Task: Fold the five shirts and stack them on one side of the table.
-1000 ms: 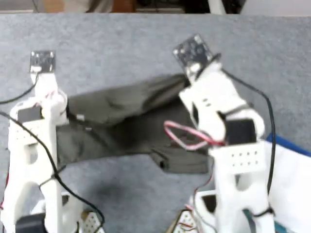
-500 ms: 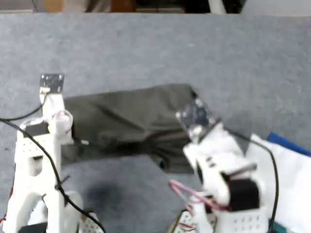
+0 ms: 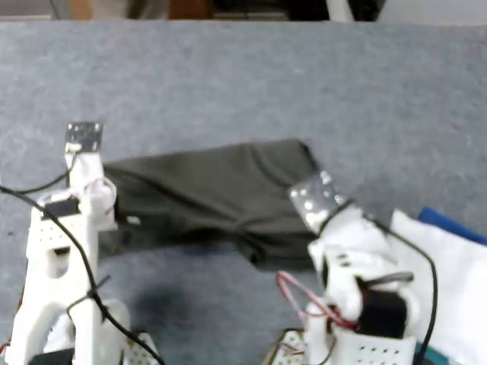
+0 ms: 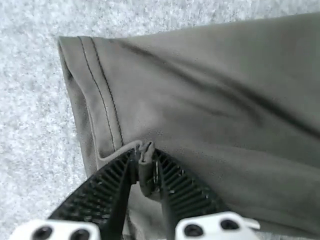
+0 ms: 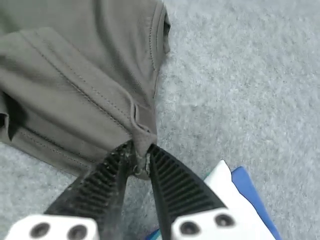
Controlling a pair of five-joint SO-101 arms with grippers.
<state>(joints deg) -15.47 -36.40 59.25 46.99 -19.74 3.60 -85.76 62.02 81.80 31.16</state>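
An olive-green shirt [image 3: 213,198] lies partly folded across the middle of the grey table. Its left edge, with the stitched hem [image 4: 95,90], is pinched in my left gripper [image 4: 145,165], which is shut on a fold of the cloth. At the shirt's right side my right gripper [image 5: 140,157] is shut on a seamed edge [image 5: 137,117] of the same shirt. In the high view the left arm [image 3: 72,220] stands at the shirt's left end and the right arm [image 3: 346,251] at its near right corner.
A folded white garment [image 3: 449,281] with a blue one [image 3: 449,224] under it sits at the table's right edge, close to the right arm; the white and blue corner [image 5: 235,185] lies just past the right gripper. Bare grey table [image 3: 228,84] stretches behind the shirt.
The right arm has pulled back toward the near edge, drawing the shirt's far right part over and down. The left arm shifted slightly nearer too. The shirt now lies flatter and narrower.
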